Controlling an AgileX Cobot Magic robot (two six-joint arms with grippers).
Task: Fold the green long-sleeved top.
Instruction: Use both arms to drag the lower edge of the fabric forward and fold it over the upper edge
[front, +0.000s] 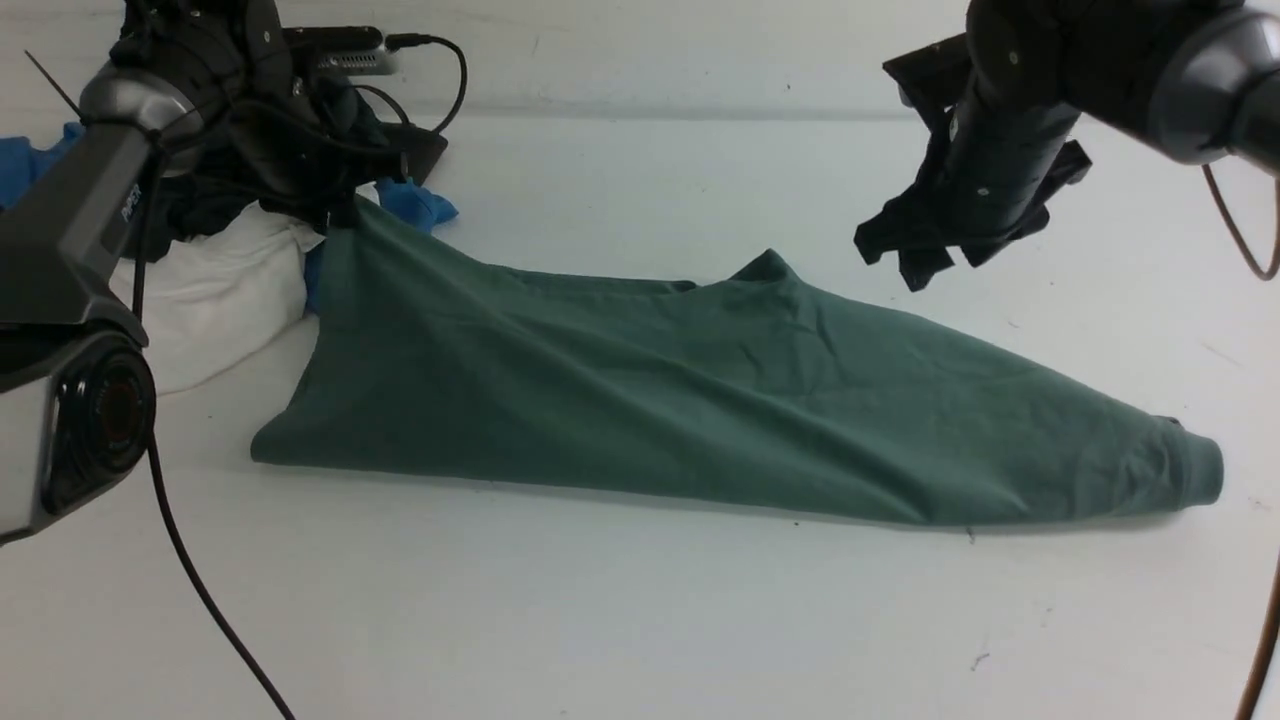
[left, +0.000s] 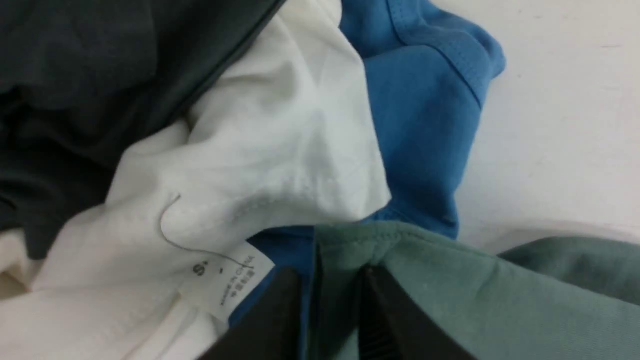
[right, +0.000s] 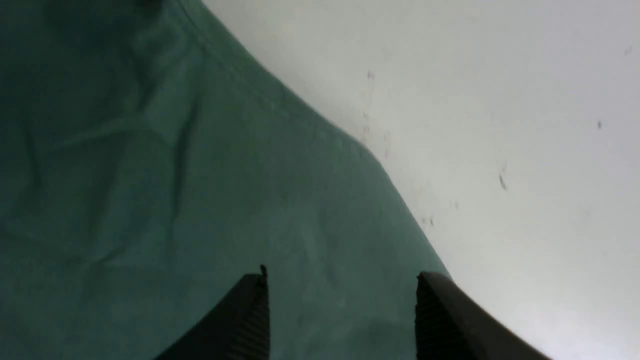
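The green long-sleeved top (front: 700, 400) lies folded lengthwise across the white table, from a lifted corner at the far left to a ribbed cuff at the right (front: 1200, 470). My left gripper (front: 335, 215) is partly open around that lifted corner; in the left wrist view its two dark fingers straddle the green hem (left: 350, 250). My right gripper (front: 915, 260) is open and empty, hovering above the top's far edge; in the right wrist view its fingers (right: 250, 310) stand wide apart over green cloth (right: 150, 200). The chest logo and neck label are hidden.
A pile of white (front: 220, 290), blue (front: 415, 205) and dark grey (front: 200, 215) garments lies at the far left, touching the top's lifted corner. In the left wrist view a white garment with a size label (left: 225, 280) and blue cloth (left: 420, 125) sit beside my fingers.
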